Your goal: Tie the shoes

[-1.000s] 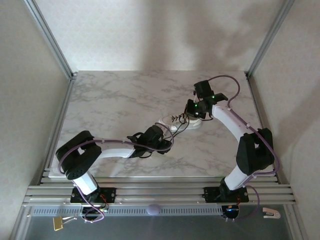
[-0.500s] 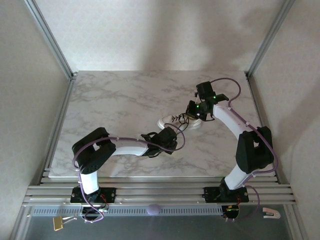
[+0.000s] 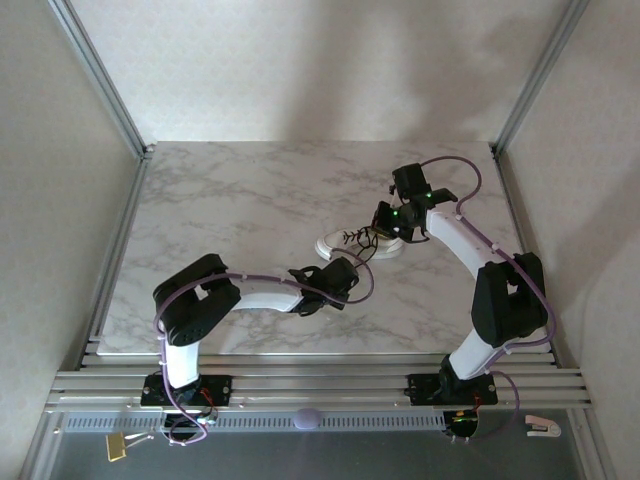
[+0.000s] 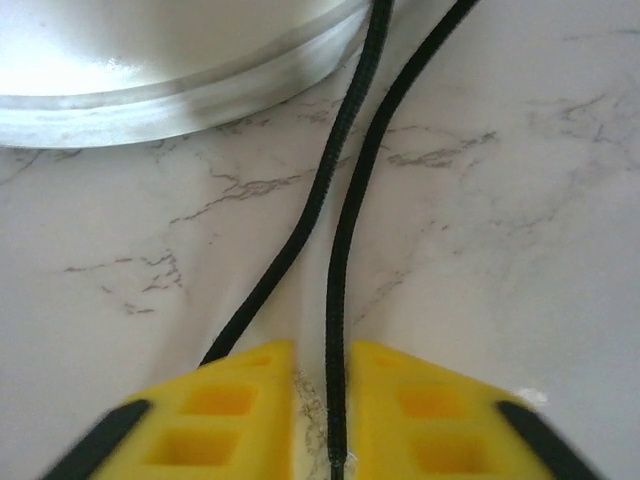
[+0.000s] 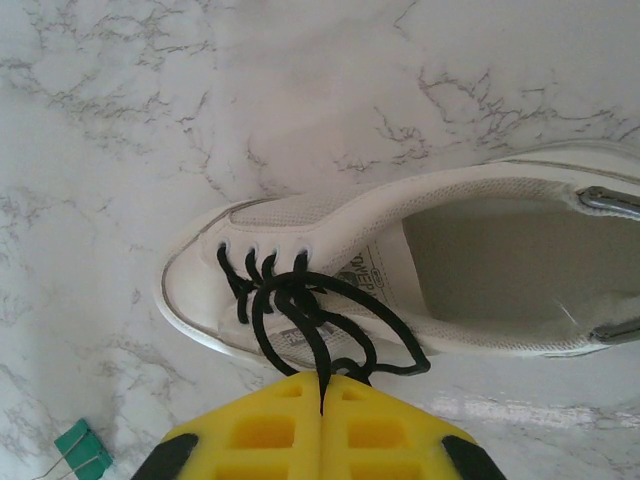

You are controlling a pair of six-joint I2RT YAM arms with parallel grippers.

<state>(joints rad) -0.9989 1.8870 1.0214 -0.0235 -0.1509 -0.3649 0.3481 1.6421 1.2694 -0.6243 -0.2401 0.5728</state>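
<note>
Grey-veined white marble surface [image 3: 230,200] carries a white low-top sneaker [image 5: 330,215], trailing black laces [image 4: 333,300], and a tiny teal clip [image 5: 83,447].

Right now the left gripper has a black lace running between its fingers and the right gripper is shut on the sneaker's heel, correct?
Not quite. The right gripper is shut on a lace strand beside the eyelets, not on the heel of the sneaker; the right wrist view shows it. The left gripper does have a black lace between its fingers.

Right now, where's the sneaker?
Top view: the sneaker lies on the table, right of centre, right pincer pinching its lace by its right end, left pincer just on its near side.
</note>
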